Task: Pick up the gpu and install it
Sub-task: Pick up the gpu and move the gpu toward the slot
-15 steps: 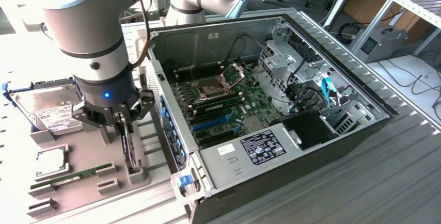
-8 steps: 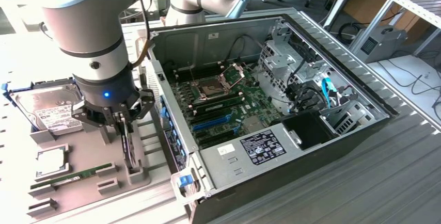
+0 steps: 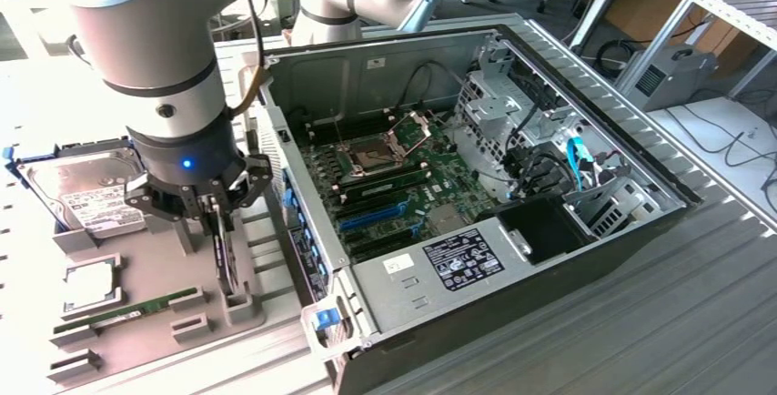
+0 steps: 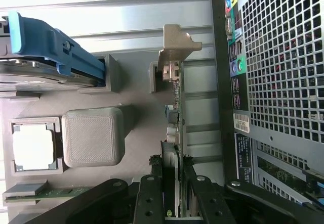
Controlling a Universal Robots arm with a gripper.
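The gpu is gripped by the hand, whose fingers are clamped on either face of the thin board. The card is held on edge, upright, in the grey tray at the exterior view's left, just beside the open case. In the wrist view the gpu is seen edge-on between the black fingers of the hand, with its silver bracket at the far end, next to a slot block of the tray. The card is seated in its slot. A hard drive, a CPU and a RAM stick are laid in the tray. The motherboard is exposed inside the case, which is set on the table.
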